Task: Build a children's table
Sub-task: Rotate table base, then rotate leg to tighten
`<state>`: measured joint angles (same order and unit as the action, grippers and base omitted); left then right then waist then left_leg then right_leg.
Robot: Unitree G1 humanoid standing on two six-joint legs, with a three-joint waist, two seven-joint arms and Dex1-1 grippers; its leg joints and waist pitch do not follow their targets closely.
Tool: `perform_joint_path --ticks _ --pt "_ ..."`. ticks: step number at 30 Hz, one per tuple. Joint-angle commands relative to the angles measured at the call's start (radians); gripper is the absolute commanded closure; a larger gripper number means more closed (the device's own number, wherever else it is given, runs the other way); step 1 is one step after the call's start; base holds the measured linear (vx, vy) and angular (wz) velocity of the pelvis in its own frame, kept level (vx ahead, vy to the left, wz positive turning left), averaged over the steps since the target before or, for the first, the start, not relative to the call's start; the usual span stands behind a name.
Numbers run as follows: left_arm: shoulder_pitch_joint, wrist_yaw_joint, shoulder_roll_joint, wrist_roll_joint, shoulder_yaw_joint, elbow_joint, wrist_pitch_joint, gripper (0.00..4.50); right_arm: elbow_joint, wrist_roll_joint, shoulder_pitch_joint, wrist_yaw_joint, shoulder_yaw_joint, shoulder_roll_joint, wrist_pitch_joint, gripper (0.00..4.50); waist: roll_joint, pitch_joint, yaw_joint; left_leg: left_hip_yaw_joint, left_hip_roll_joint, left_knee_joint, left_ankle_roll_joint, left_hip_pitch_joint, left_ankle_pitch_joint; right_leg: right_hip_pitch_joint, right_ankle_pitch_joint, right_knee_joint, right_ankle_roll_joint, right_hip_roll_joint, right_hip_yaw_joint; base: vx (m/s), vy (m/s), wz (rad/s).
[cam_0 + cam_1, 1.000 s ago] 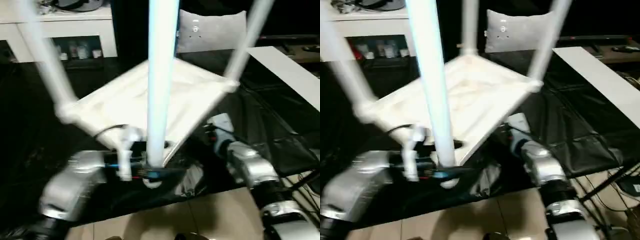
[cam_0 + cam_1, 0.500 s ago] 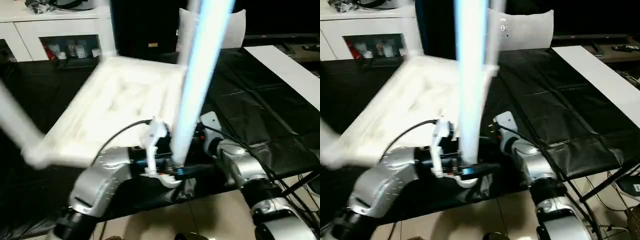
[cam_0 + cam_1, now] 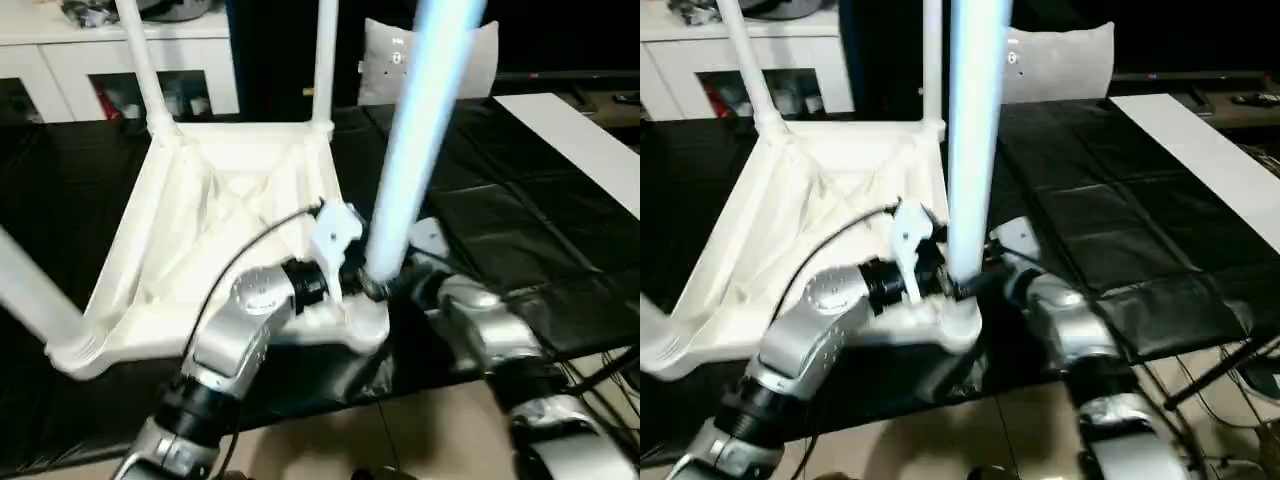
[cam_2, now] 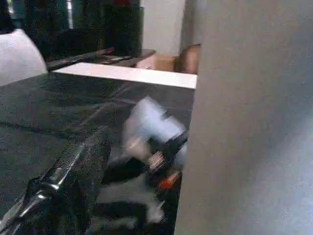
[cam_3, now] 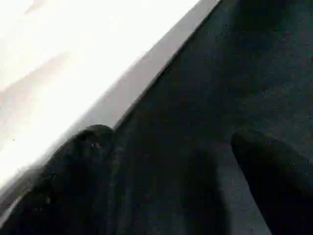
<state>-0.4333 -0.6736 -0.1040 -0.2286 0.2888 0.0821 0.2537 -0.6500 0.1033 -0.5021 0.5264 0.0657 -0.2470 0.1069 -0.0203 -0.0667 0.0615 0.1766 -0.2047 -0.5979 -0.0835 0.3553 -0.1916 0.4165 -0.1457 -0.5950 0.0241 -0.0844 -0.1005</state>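
Note:
The children's table lies upside down on the black cloth, its ribbed white underside (image 3: 220,210) facing up. Legs stand in its corner sockets: two at the far side (image 3: 140,60) (image 3: 325,60), one near left (image 3: 30,300) and one near right (image 3: 420,130). My left gripper (image 3: 358,285) reaches across to the base of the near right leg (image 4: 244,122). Its jaws are open; one finger (image 4: 73,186) stands apart from the leg, which hides the other. My right gripper (image 5: 176,181) is open low beside that same corner, with the table's edge (image 5: 73,73) by one finger.
A grey-white cushion (image 3: 430,50) leans at the back. A white cabinet (image 3: 90,60) stands behind on the left. A white board (image 3: 580,140) lies along the right side of the black cloth (image 3: 500,200). Tan floor (image 3: 420,430) and cables are below.
The table has swung round from a diamond to square-on. Its near leg moved right, and my left arm went with it. My right arm has hardly moved.

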Motion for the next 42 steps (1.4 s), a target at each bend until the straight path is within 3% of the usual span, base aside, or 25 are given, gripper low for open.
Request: perform_joint_path --ticks 1,6,11,16,17,20,21,22,23,26,32,39,42 --pt "0.016 -0.013 -0.015 0.005 -0.020 -0.015 -0.003 0.05 0.055 0.020 0.030 0.040 -0.018 -0.021 0.001 0.00 0.001 0.070 0.010 -0.005 -0.017 0.070 0.037 0.003 -0.236 -0.061 -0.435 0.089 0.099 -0.054 0.044 0.000 0.000 0.00" --pt "0.062 -0.097 -0.076 -0.025 -0.002 -0.061 0.014 0.05 0.174 0.045 0.100 0.129 -0.013 -0.062 0.014 0.00 0.001 0.071 0.010 -0.008 -0.020 0.073 0.053 0.009 -0.222 -0.062 -0.394 0.083 0.108 -0.052 0.045 0.000 0.000 0.00" --pt "0.103 -0.256 -0.229 -0.044 0.024 -0.093 0.059 0.05 0.349 0.098 0.183 0.225 -0.012 -0.140 0.053 0.00 0.008 0.069 0.015 -0.009 -0.021 0.076 0.047 -0.001 -0.256 -0.058 -0.430 0.087 0.105 -0.050 0.046 0.000 0.000 0.00" --pt "0.085 -0.356 -0.345 0.015 0.048 -0.038 0.029 0.05 0.431 0.099 0.238 0.279 -0.016 -0.202 0.066 0.00 0.010 0.066 0.022 -0.008 -0.019 0.078 0.033 -0.009 -0.292 -0.052 -0.485 0.096 0.082 -0.050 0.046 0.000 0.000 0.00" --pt "0.079 -0.367 -0.357 0.025 0.048 -0.026 0.014 0.33 0.450 0.100 0.251 0.293 -0.018 -0.214 0.073 0.00 0.012 0.064 0.025 -0.008 -0.016 0.077 0.034 -0.010 -0.296 -0.052 -0.498 0.099 0.075 -0.050 0.045 0.000 0.000 0.00" --pt "0.040 -0.411 -0.406 0.081 0.072 0.043 -0.042 0.41 0.545 0.120 0.324 0.384 -0.012 -0.289 0.099 0.00 0.015 0.066 0.035 -0.009 -0.016 0.076 0.033 -0.016 -0.300 -0.050 -0.512 0.103 0.056 -0.049 0.045 0.000 0.000 0.00" --pt "0.033 -0.416 -0.409 0.085 0.078 0.050 -0.038 0.46 0.571 0.132 0.342 0.407 -0.009 -0.307 0.106 0.00 0.015 0.065 0.035 -0.011 -0.017 0.080 0.035 -0.009 -0.304 -0.056 -0.507 0.100 0.057 -0.050 0.044 0.000 0.000 0.00" --pt "0.029 -0.422 -0.411 0.081 0.083 0.052 -0.034 0.59 0.599 0.146 0.358 0.422 -0.007 -0.323 0.119 0.00 0.013 0.066 0.038 -0.010 -0.018 0.079 0.037 -0.014 -0.306 -0.054 -0.513 0.103 0.052 -0.051 0.043 0.000 0.000 0.00" --pt "0.022 -0.429 -0.403 0.071 0.087 0.060 -0.039 0.71 0.642 0.166 0.382 0.443 -0.004 -0.342 0.133 0.00 0.015 0.067 0.039 -0.013 -0.019 0.080 0.039 -0.006 -0.294 -0.061 -0.504 0.101 0.056 -0.054 0.043 0.000 0.000 0.00" --pt "0.013 -0.426 -0.388 0.071 0.092 0.079 -0.037 0.82 0.680 0.179 0.403 0.462 0.005 -0.357 0.141 0.00 0.014 0.066 0.038 -0.012 -0.019 0.079 0.041 -0.007 -0.296 -0.057 -0.513 0.103 0.063 -0.055 0.041 0.000 0.000 0.00" --pt "-0.016 -0.438 -0.354 0.094 0.109 0.154 -0.016 1.43 0.771 0.195 0.455 0.481 0.012 -0.371 0.187 0.00 0.016 0.066 0.034 -0.012 -0.011 0.072 0.042 -0.008 -0.298 -0.054 -0.603 0.122 0.023 -0.055 0.032 0.000 0.000 0.00" --pt "-0.058 -0.420 -0.322 0.113 0.110 0.244 -0.005 1.88 0.822 0.225 0.468 0.486 0.024 -0.382 0.251 0.00 0.028 0.072 0.032 -0.017 -0.015 0.076 0.047 -0.013 -0.314 -0.058 -0.552 0.121 0.041 -0.055 0.025 0.000 0.000 0.00" --pt "-0.079 -0.410 -0.312 0.130 0.113 0.287 -0.008 2.09 0.823 0.217 0.465 0.480 0.024 -0.378 0.259 0.00 0.026 0.072 0.032 -0.016 -0.012 0.074 0.047 -0.011 -0.306 -0.059 -0.551 0.123 0.035 -0.057 0.024 0.000 0.000 0.00"
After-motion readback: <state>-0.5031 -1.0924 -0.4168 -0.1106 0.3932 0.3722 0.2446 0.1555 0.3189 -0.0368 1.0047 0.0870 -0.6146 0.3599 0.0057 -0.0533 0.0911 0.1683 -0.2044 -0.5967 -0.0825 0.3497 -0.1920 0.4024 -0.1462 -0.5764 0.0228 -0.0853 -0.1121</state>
